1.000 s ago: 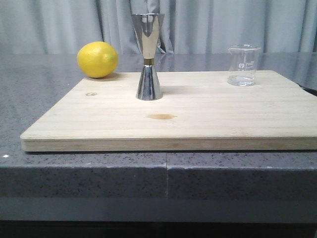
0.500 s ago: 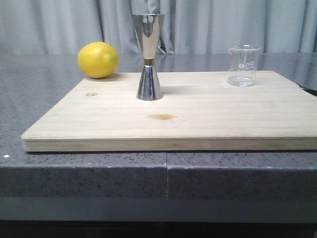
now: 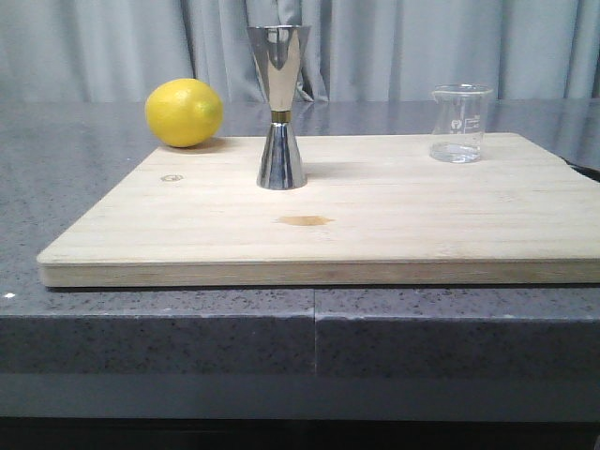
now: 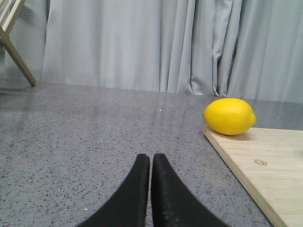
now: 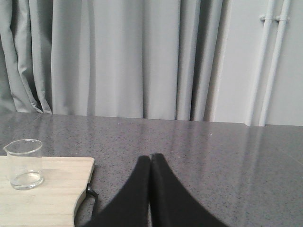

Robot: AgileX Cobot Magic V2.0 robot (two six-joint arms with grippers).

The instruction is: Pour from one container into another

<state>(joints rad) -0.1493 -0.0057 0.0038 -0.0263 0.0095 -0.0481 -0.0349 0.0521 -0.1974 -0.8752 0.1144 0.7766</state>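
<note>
A small clear glass beaker (image 3: 460, 124) with white printed marks stands upright at the back right of the wooden board (image 3: 375, 234); the right wrist view shows the beaker (image 5: 24, 163) too. The tall steel jigger (image 3: 280, 105) with a gold waist stands upright near the board's back middle. My left gripper (image 4: 151, 158) is shut and empty over the grey counter, left of the board. Over the counter right of the board, my right gripper (image 5: 151, 157) is also shut with nothing in it. Neither gripper shows in the front view.
A yellow lemon (image 3: 185, 112) rests at the board's back left corner, and the lemon (image 4: 230, 116) also shows in the left wrist view. A small amber stain (image 3: 306, 221) marks the board's middle. Grey curtains hang behind the counter. A dark hook (image 5: 90, 190) sits at the board's right edge.
</note>
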